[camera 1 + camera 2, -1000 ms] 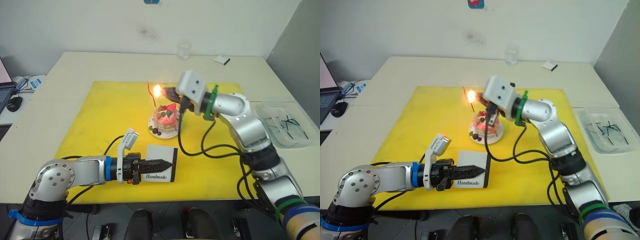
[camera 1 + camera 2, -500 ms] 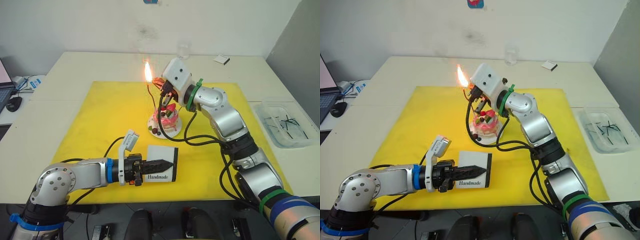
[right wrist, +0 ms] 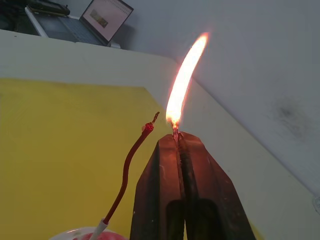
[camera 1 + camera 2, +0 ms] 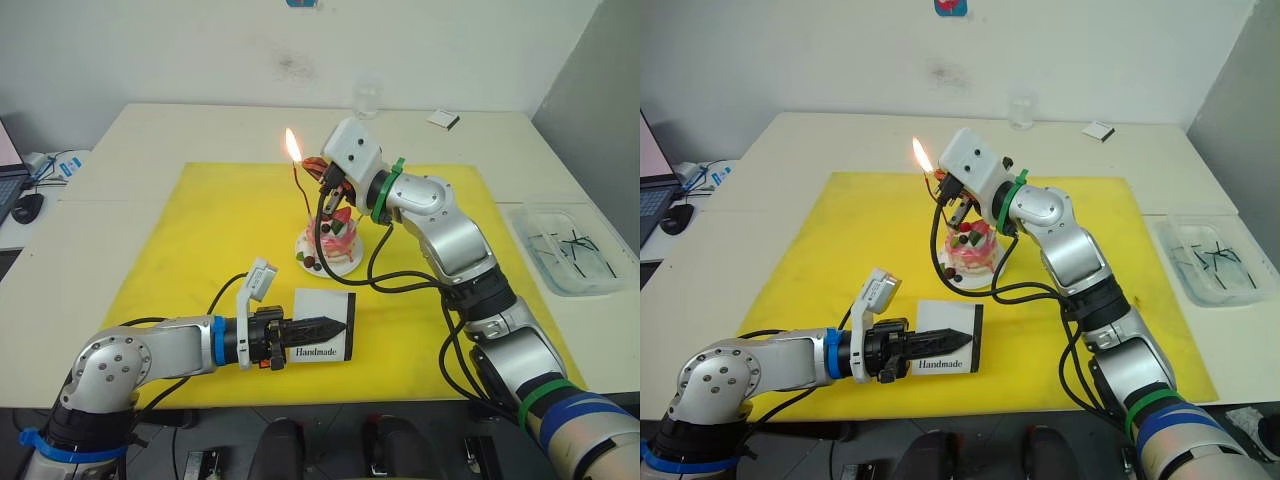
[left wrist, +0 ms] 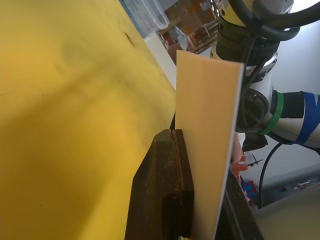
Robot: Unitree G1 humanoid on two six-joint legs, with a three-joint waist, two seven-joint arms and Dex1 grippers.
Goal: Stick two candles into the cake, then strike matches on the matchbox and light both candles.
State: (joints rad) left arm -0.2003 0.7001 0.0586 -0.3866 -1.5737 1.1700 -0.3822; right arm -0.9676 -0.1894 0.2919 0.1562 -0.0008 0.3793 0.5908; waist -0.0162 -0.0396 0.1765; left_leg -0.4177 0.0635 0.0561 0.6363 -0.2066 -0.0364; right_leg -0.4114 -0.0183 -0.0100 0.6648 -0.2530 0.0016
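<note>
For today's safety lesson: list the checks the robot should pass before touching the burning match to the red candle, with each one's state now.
1. Match burning: ok, tall flame.
2. Right gripper clamped on match: ok.
3. Red candle standing in cake: ok.
4. Red candle's wick lit: not ok, flame beside it, apart.
5. Matchbox held by left gripper: ok.
6. Second candle in cake: cannot tell.

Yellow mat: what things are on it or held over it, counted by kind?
cake: 1
candle: 1 made out, red, stuck in the cake
match: 1, burning
matchbox: 1
Total: 4
</note>
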